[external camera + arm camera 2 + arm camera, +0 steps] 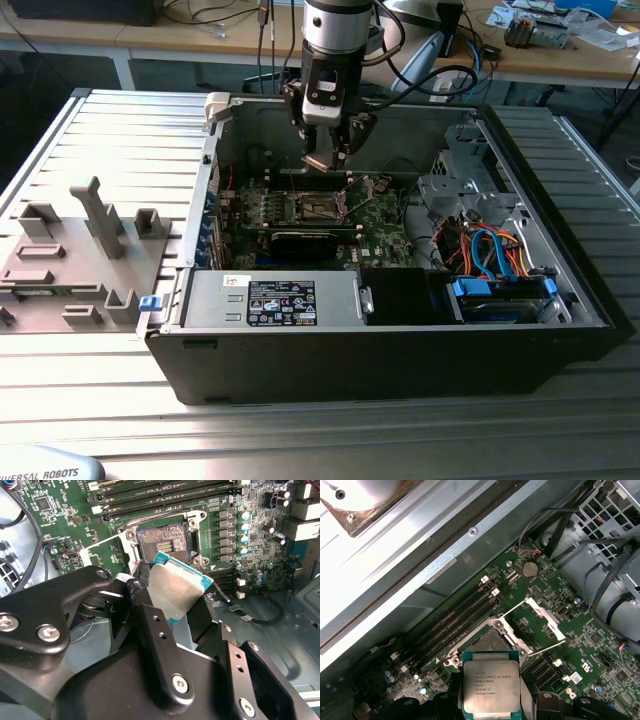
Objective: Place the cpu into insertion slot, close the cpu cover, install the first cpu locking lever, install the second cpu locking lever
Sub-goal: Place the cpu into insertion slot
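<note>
Black finger links sit closest to the lens in the second wrist view. My gripper [172, 599] is closed on the cpu [180, 587], with the fingers [137, 587] pinching it by two opposite edges. The chip's silvery-grey top faces the camera and its teal rim shows along the edges. It hangs tilted in that view and is not seated anywhere.

- First wrist view: the cpu [491, 687] is in the grip just short of the insertion slot [487, 642], above the board and apart from it.
- The insertion slot [165, 542] is bare, a dark centre with its contact field exposed.
- The cpu cover [545, 620] stands swung up, clear of the socket.
- Thin wire rods beside it, which I take for the locking levers [547, 649], look released rather than hooked down.
- Long memory slots [455, 625] run alongside the socket on the green motherboard [530, 587].

In the exterior view, the gripper [325, 155] hovers inside the open computer case [400, 340], over the insertion slot [315, 207]. The black graphics card [300, 240] lies just on the camera's side of the socket. The case rests on a slatted metal table [120, 130].

My reading of progress:

- Step one is under way but not finished, since the chip is carried and not yet placed.
- The cover is not closed.
- Neither lever is installed.
</note>
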